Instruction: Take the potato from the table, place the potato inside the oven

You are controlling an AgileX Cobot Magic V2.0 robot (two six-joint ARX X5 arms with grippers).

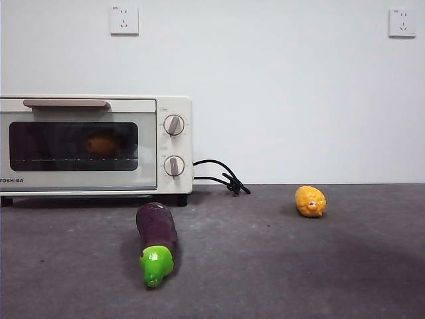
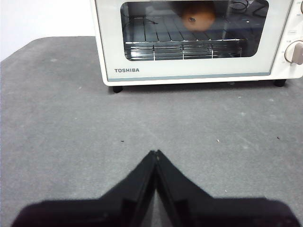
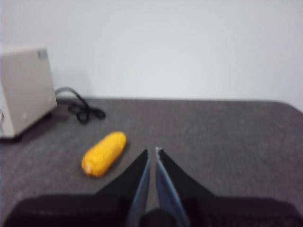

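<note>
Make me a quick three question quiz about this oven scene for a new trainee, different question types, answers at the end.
1. True or false: the potato lies on the rack inside the oven, behind its closed glass door.
2. Multiple choice: what lies on the table just in front of the oven? A) a banana B) the eggplant C) a cup
3. Short answer: how do the jaws of the left gripper and the right gripper stand, and do they hold anything?

Key
1. True.
2. B.
3. Both shut, holding nothing; the yellow fruit lies apart from the right one.
</note>
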